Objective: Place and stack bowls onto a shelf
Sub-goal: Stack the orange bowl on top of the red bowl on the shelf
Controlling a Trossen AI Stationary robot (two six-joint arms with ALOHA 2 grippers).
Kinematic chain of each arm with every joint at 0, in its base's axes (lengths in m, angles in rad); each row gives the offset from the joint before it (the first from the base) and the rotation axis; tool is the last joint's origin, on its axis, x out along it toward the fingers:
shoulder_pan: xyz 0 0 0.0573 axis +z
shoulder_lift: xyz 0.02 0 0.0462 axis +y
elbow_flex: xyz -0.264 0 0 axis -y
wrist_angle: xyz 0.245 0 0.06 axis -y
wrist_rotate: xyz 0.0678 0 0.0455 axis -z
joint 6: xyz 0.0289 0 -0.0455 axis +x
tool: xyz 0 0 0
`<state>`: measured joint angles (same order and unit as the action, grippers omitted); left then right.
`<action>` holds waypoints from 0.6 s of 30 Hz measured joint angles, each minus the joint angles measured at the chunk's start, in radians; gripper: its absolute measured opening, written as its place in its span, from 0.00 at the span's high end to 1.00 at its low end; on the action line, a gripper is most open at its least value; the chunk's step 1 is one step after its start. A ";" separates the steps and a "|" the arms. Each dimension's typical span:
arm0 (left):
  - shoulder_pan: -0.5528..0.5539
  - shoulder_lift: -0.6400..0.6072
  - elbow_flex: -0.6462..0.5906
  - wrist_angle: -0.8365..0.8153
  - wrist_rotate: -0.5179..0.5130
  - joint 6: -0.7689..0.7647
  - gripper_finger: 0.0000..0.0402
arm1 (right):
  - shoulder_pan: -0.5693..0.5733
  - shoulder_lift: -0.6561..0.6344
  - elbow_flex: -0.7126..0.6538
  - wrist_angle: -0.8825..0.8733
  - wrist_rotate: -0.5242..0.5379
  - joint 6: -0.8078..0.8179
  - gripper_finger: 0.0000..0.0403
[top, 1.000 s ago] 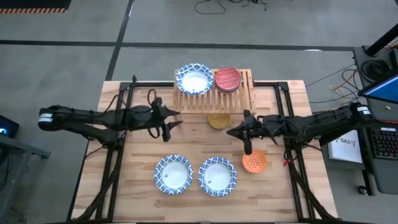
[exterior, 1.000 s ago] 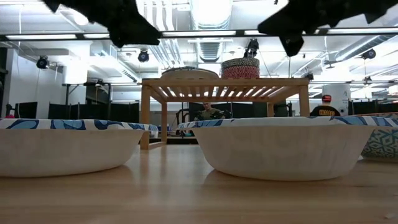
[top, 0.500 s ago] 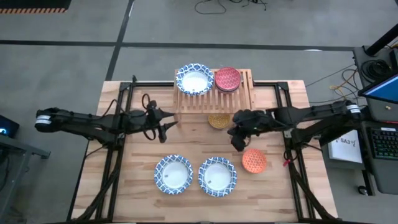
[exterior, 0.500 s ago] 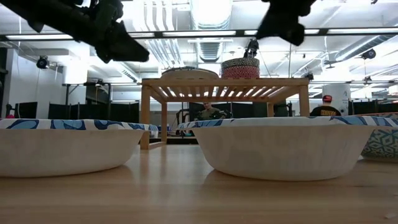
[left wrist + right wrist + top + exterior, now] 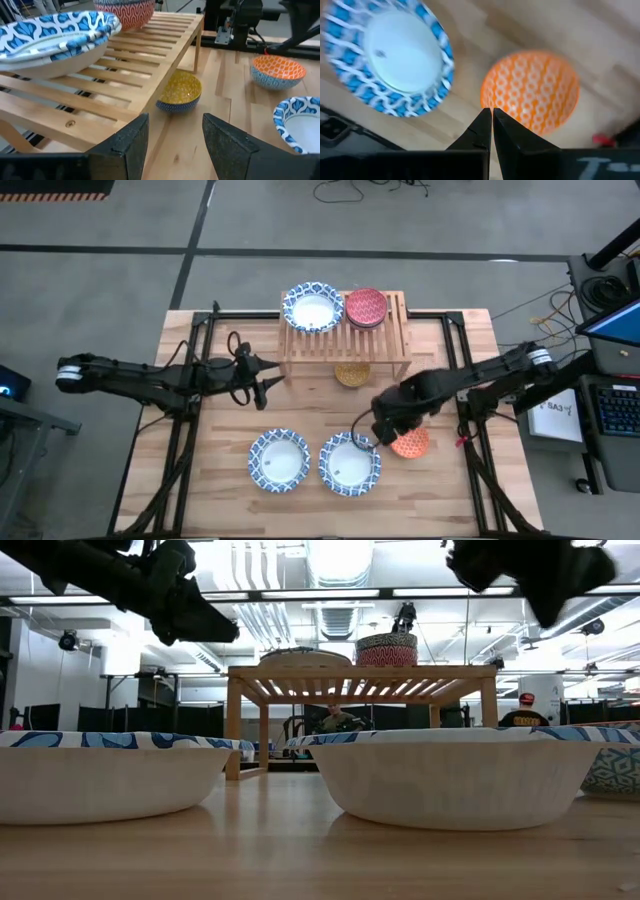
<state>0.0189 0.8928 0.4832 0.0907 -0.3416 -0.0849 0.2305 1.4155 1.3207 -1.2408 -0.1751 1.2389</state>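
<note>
Right claw (image 5: 381, 430), fingers pinched together, empty, lower centre-right above orange bowl (image 5: 409, 442) rim. Left claw (image 5: 268, 376) partly open, idle. Risk: unopened fingers shove bowl into neighbouring blue-and-white bowl (image 5: 349, 463).

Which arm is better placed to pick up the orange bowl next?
Right. Its tool hangs beside the orange bowl, fingers closed. The left tool waits open near the shelf, across the table.

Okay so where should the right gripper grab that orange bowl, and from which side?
Probably the rim, from above. The orange bowl sits upright and open on the table, apart from the patterned bowl. The right gripper, fingers together, would open to straddle the thin rim nearest it.
</note>
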 joint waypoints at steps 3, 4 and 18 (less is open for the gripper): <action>0.000 0.001 -0.009 -0.002 0.000 0.000 0.58 | 0.051 0.042 -0.008 0.003 -0.016 0.070 0.98; 0.000 0.001 -0.010 -0.002 0.000 0.000 0.58 | 0.067 0.056 -0.008 0.006 -0.017 0.085 0.98; 0.000 0.001 -0.010 -0.001 0.000 0.001 0.58 | 0.099 0.228 -0.005 0.115 -0.103 0.133 0.67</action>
<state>0.0191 0.8940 0.4728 0.0898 -0.3413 -0.0841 0.3298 1.6440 1.3155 -1.1259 -0.2779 1.3718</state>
